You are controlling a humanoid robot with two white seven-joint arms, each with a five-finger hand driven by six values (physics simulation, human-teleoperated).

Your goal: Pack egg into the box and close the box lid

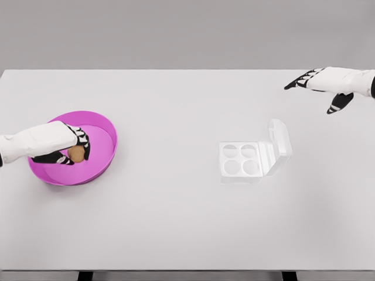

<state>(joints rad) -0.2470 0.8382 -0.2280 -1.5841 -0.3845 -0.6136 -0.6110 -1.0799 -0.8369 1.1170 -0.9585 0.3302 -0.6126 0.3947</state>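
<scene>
A brown egg (pixel 76 153) lies inside the magenta bowl (pixel 104 132) at the table's left. My left hand (pixel 71 150) reaches into the bowl with its fingers curled around the egg. The white egg box (pixel 240 160) sits right of the middle, its four cups empty and its lid (pixel 280 142) standing open on the right side. My right hand (pixel 319 88) hovers over the far right of the table, well behind the box, with fingers spread and nothing in them.
The white table (pixel 176 222) stretches between bowl and box. Its far edge meets a grey wall; the front edge runs along the bottom of the view.
</scene>
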